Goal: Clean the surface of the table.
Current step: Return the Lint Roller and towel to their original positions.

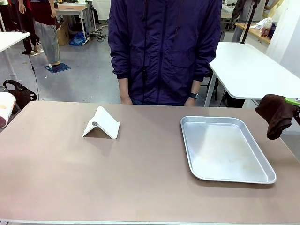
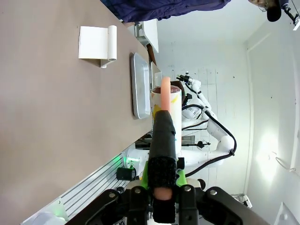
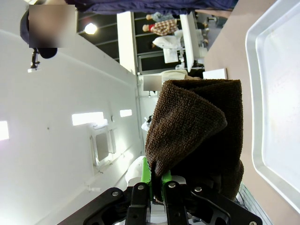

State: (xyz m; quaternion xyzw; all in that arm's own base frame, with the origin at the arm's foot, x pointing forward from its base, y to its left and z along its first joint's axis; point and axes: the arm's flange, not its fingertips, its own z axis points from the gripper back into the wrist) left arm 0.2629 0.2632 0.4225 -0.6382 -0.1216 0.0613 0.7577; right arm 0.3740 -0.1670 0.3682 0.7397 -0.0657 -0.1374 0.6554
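The brownish-beige table (image 1: 140,178) stretches across the front view, and its top also runs past in the left wrist view (image 2: 47,117). At the right edge, above the table, my right gripper (image 1: 294,105) is shut on a dark brown cloth (image 1: 275,115). In the right wrist view the cloth (image 3: 197,131) hangs over the fingers and hides the tips of that gripper (image 3: 159,180). At the left edge my left gripper (image 2: 164,115) is shut on the handle of a white lint roller (image 2: 171,105), which also shows in the front view (image 1: 4,108).
A silver metal tray (image 1: 220,119) lies on the right half of the table. A white folded stand (image 1: 101,124) sits left of centre. A person (image 1: 164,47) stands at the far edge, hands down. A white table (image 1: 248,65) stands behind on the right.
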